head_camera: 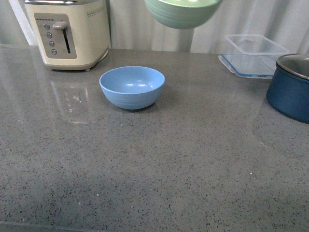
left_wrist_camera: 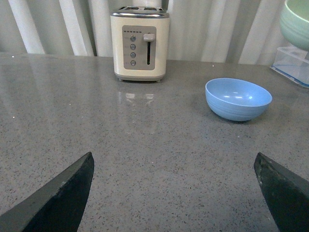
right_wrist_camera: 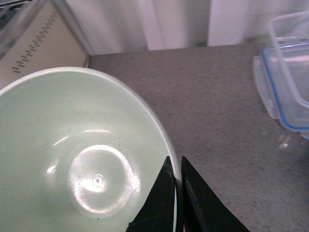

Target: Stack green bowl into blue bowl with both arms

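Observation:
The blue bowl point(head_camera: 132, 86) stands upright and empty on the grey counter, left of centre; it also shows in the left wrist view point(left_wrist_camera: 238, 98). The green bowl point(head_camera: 182, 11) hangs in the air at the top of the front view, above and to the right of the blue bowl; the right arm itself is out of frame there. In the right wrist view my right gripper point(right_wrist_camera: 176, 166) is shut on the green bowl's point(right_wrist_camera: 72, 159) rim, one finger inside and one outside. My left gripper point(left_wrist_camera: 174, 166) is open and empty, low over bare counter, well short of the blue bowl. The green bowl's edge point(left_wrist_camera: 297, 21) shows there too.
A cream toaster point(head_camera: 70, 31) stands at the back left. A clear plastic container point(head_camera: 253, 54) with a blue-edged lid sits at the back right, and a dark navy pot point(head_camera: 291, 89) with a lid stands in front of it at the right edge. White curtains hang behind.

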Robot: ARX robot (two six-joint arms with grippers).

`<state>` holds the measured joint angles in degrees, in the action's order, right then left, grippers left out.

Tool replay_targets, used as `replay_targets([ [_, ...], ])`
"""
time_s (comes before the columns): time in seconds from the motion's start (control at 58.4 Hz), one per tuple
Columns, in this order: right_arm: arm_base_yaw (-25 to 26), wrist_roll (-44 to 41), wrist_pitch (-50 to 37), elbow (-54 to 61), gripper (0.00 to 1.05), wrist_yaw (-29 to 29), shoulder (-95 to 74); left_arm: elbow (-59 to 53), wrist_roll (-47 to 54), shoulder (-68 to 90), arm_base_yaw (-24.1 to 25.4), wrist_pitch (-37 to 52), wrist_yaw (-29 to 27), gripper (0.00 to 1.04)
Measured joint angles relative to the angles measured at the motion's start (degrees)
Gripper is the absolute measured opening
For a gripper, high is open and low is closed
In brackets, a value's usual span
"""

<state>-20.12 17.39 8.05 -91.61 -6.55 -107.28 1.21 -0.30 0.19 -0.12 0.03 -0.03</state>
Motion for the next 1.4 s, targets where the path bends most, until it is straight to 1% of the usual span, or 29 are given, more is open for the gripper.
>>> replay_targets([
  [0.205,-4.7,-0.2,0.2,-3.8,0.01,-0.3,-5.6,0.0,0.0,0.0,0.0,0.0,0.0,0.98],
  [0.394,-7.3,-0.5,0.8,-4.8,0.01,-0.6,-10.0,0.0,0.0,0.0,0.0,0.0,0.0,0.98],
  [0.634,-8.5,-1.0,1.4,-6.2,0.01,-2.3,-13.0,0.0,0.0,0.0,0.0,0.0,0.0,0.98],
  [0.908,-8.5,-2.0,1.6,-6.2,0.01,-4.1,-15.6,0.0,0.0,0.0,0.0,0.0,0.0,0.98],
  [0.925,-8.5,-2.1,1.5,-6.2,0.03,-4.1,-15.6,0.0,0.0,0.0,0.0,0.0,0.0,0.98],
  [1.01,-8.0,-2.1,0.7,-6.0,0.2,-3.8,-15.5,0.0,0.0,0.0,0.0,0.0,0.0,0.98],
  [1.027,-7.9,-2.1,0.6,-6.0,0.22,-3.7,-15.4,0.0,0.0,0.0,0.0,0.0,0.0,0.98],
  [1.045,-7.7,-2.1,0.2,-5.5,0.27,-3.1,-15.0,0.0,0.0,0.0,0.0,0.0,0.0,0.98],
  [1.113,-7.2,-1.9,-1.3,-3.4,0.41,-1.6,-13.2,0.0,0.0,0.0,0.0,0.0,0.0,0.98],
  [1.147,-6.8,-1.6,-3.1,-1.8,0.48,-0.6,-11.6,0.0,0.0,0.0,0.0,0.0,0.0,0.98],
  [1.199,-6.2,-1.1,-8.5,2.2,0.59,0.6,-8.1,0.0,0.0,0.0,0.0,0.0,0.0,0.98],
  [1.216,-6.0,-1.3,-11.2,4.0,0.63,0.6,-6.5,0.0,0.0,0.0,0.0,0.0,0.0,0.98],
  [1.233,-5.7,-1.9,-16.1,7.1,0.68,0.4,-3.9,0.0,0.0,0.0,0.0,0.0,0.0,0.98],
  [1.284,-5.0,-3.9,-27.4,14.4,0.78,-1.6,2.3,0.0,0.0,0.0,0.0,0.0,0.0,0.98],
  [1.301,-4.7,-5.8,-32.4,18.5,0.77,-5.2,6.1,0.0,0.0,0.0,0.0,0.0,0.0,0.98],
  [1.336,-4.0,-9.0,-37.8,24.7,0.7,-10.6,11.7,0.0,0.0,0.0,0.0,0.0,0.0,0.98],
  [1.37,-3.3,-10.9,-40.9,29.6,0.65,-13.4,15.9,0.0,0.0,0.0,0.0,0.0,0.0,0.98],
  [1.404,-2.3,-12.7,-43.3,34.1,0.59,-13.9,19.8,0.0,0.0,0.0,0.0,0.0,-0.1,0.98],
])
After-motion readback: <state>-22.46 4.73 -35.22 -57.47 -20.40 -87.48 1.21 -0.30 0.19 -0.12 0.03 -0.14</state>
